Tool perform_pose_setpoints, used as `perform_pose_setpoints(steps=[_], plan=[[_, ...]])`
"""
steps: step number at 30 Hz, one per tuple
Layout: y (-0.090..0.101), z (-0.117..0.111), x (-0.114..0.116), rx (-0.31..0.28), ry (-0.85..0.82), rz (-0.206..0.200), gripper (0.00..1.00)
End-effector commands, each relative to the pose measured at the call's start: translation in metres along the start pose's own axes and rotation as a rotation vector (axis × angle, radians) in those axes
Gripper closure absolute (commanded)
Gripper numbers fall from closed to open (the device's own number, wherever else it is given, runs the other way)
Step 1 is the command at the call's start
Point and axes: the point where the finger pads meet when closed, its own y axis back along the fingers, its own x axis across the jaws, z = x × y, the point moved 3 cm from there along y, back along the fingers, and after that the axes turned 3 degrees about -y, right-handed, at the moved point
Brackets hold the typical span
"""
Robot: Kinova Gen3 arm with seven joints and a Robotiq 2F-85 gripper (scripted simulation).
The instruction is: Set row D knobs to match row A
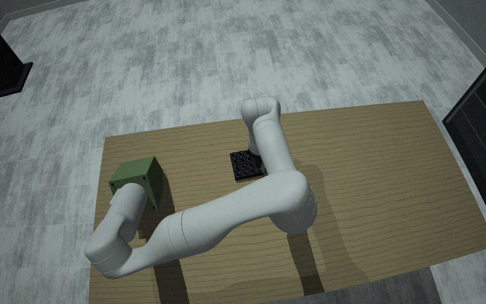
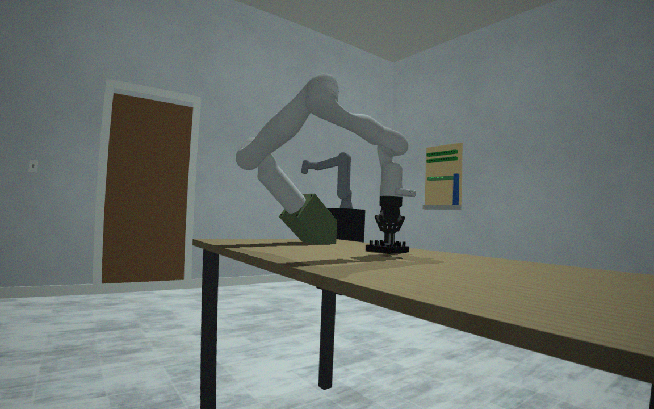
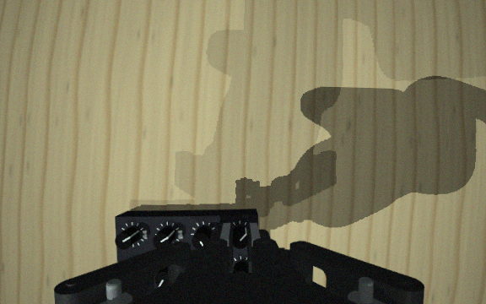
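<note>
Gripping a knob on the knob box [image 3: 184,213], fingers narrow and clamped on it; which knob it is I cannot tell, the gripper [image 3: 234,270] hides it at the bottom centre of the wrist view. Beyond the fingers, the box's far row shows four knobs with white lines, the leftmost knob [image 3: 130,237] pointing up-right. Box stands flat on the wooden table [image 1: 369,158], roughly mid-frame in the top view [image 1: 243,166], with the forearm covering its right edge. In the exterior view the gripper [image 2: 389,234] points straight down onto the box [image 2: 386,248], at centre frame. Green mount block [image 1: 139,175] carrying the arm base sits left of the box, well apart. Farther back: brown door [image 2: 146,188] at left, second grey arm [image 2: 336,175] behind the table.
</note>
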Motion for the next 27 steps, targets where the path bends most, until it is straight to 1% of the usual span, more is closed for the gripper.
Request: perform_pose_setpoints(steps=[1, 27], plan=[[0.0008, -0.0005, -0.0001, 0.002, -0.006, -0.001, 0.92], [0.0008, -0.0005, -0.0001, 0.002, -0.021, -0.001, 0.92]])
